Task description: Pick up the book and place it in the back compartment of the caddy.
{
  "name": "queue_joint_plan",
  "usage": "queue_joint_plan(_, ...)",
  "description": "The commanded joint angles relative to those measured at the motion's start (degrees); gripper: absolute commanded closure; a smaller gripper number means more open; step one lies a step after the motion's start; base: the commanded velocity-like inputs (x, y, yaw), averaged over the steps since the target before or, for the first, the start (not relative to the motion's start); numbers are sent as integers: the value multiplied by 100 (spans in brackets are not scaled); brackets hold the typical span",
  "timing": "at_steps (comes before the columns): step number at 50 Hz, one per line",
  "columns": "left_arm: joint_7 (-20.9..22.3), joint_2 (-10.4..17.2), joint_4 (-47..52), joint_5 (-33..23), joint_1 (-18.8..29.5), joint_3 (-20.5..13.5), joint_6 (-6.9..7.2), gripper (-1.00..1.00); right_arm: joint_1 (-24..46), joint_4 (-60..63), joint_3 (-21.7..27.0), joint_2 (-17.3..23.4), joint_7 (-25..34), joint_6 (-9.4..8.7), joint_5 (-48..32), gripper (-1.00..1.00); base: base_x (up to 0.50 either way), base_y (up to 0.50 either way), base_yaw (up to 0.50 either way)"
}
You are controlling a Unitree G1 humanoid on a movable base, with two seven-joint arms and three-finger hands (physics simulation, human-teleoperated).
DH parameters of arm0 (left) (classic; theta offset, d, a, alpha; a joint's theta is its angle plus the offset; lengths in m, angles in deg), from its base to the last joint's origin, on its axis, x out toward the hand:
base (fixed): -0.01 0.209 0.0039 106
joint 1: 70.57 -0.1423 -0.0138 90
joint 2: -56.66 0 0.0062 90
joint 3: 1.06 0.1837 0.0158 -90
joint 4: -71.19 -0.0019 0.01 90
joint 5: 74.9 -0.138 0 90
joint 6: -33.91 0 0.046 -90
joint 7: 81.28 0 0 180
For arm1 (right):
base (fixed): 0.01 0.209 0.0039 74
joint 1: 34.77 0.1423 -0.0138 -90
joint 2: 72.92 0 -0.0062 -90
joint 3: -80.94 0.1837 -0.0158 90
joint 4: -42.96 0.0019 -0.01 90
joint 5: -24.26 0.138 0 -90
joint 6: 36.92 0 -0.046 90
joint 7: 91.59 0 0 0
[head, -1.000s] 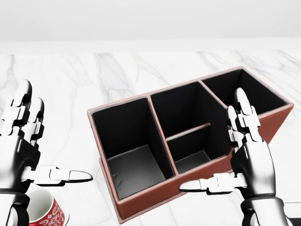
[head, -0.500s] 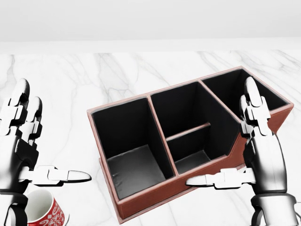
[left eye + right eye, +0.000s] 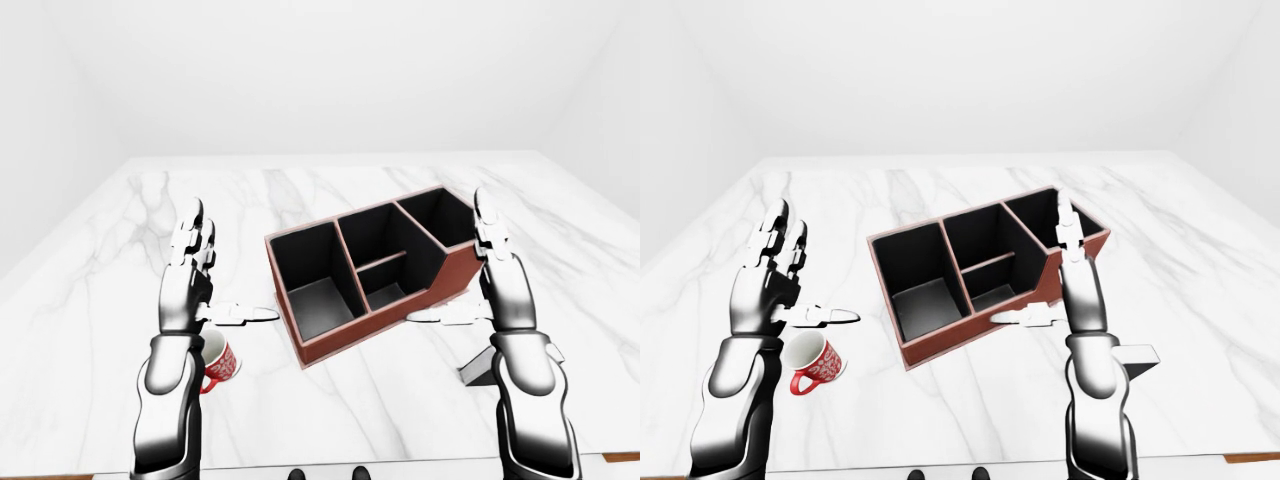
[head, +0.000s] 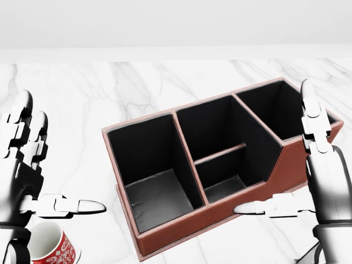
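sitting on white marble [image 3: 120,270], the caddy [image 4: 181,220] is red-brown leather with boxy black compartments. left hand [image 3: 187,285] and right hand [image 3: 500,283] hover open, empty, beside it.

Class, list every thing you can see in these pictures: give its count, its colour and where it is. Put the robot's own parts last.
caddy: one, reddish-brown outside, black inside, four open compartments, middle of the head view, on the table.
mug: one, red with white pattern, tipped on its side, lower left of the right-eye view, below the left hand.
grey flat thing: one, partly hidden behind the right arm; cannot tell what it is.
table: one, white marble.
left hand: one, silver and black, fingers open, left of the caddy.
right hand: one, silver and black, fingers open, right of the caddy.
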Motion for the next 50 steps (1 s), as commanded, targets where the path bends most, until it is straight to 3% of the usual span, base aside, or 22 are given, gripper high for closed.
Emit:
queue_joint_plan(1,2,-2,-8,-8,-5,-3,0,-100,1,-13,185,93,132,0,-439,-100,0,0,0)
queue_joint_plan(26,3,10,-31,-6,13,-18,0,-100,-104,-48,535,214,510,0,-1264,-100,0,0,0)
queue_joint_plan(50,7,-5,-71,-49,-7,27,0,-100,-398,-117,583,141,1042,0,-1726,-100,0,0,0)
